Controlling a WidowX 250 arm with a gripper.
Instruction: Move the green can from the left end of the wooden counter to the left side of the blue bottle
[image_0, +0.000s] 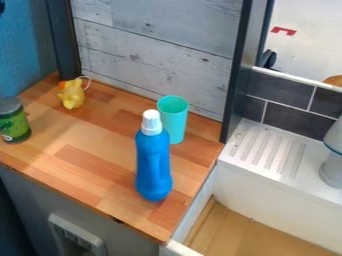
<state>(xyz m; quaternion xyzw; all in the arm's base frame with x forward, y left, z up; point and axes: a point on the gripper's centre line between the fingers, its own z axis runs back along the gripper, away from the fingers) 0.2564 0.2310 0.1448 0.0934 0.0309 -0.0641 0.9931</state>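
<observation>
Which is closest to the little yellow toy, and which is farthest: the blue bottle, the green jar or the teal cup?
From the yellow toy:
1. Green jar, at the picture's left edge
2. Teal cup, to the right, behind the bottle
3. Blue bottle, nearer the front

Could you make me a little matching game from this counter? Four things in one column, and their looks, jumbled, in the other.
1. Bottle
2. Cup
3. Toy
4. Jar

A. Yellow, with a pale loop of string
B. Green, with a dark lid, at the view's left edge
C. Blue, with a white top
D. Turquoise, open at the top

Right pairs: 1-C, 2-D, 3-A, 4-B
</observation>
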